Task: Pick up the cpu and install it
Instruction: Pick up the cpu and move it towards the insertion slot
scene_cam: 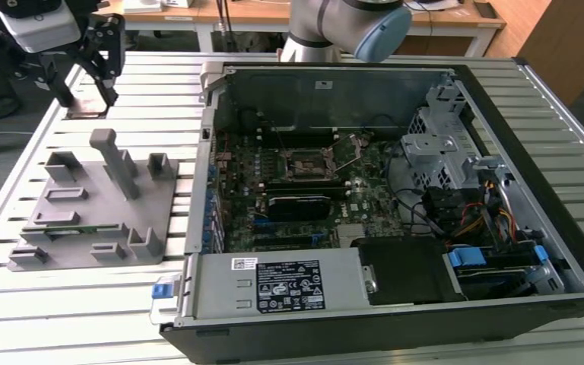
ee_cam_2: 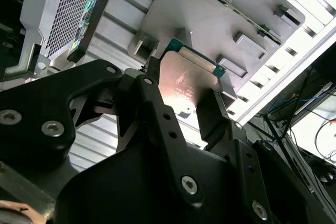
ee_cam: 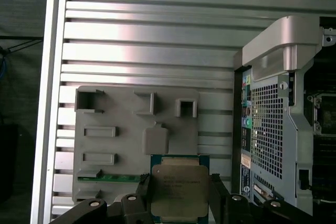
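The cpu [ee_cam: 178,186] is a flat square chip with a silver-grey top and a thin green rim. My gripper [ee_cam: 179,205] is shut on it, black fingers [ee_cam: 143,195] pressing two opposite edges. In the second wrist view the cpu [ee_cam_2: 185,74] is seen from below between the fingers [ee_cam_2: 209,113]. In the exterior view the gripper [scene_cam: 87,103] hangs over the table's far corner at the exterior view's left, with the cpu [scene_cam: 87,112] level at its tips. The black socket [scene_cam: 307,161] on the motherboard lies open, its wire lever [scene_cam: 358,148] raised.
A grey parts holder [scene_cam: 99,205] with upright posts and pockets lies on the slatted aluminium table [scene_cam: 150,91], left of the open computer case [scene_cam: 373,198]. The case wall [scene_cam: 209,152], drive cage [scene_cam: 444,144] and power supply [scene_cam: 282,283] surround the motherboard.
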You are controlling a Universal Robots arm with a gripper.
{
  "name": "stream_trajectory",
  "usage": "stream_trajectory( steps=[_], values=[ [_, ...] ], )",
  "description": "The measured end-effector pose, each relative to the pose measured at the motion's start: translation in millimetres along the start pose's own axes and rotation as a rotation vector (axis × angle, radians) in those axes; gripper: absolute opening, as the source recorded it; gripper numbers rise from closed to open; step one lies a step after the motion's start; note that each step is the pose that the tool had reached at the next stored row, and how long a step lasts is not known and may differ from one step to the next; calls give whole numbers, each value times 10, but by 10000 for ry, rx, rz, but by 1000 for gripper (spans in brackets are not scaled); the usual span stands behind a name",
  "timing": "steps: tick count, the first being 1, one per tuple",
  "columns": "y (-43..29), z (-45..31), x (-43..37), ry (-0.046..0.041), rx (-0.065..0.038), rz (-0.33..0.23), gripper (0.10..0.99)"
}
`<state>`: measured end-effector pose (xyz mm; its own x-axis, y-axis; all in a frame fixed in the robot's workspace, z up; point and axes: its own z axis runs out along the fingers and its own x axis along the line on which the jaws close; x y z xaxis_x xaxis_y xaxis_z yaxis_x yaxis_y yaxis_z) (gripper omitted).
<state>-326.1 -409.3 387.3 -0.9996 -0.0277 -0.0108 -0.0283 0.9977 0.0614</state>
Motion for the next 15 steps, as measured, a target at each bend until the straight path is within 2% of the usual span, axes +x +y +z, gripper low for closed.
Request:
stream_trajectory(
  steps=[15],
  values=[
    [-2,1,-73,-1,-1,0,525]
  ],
)
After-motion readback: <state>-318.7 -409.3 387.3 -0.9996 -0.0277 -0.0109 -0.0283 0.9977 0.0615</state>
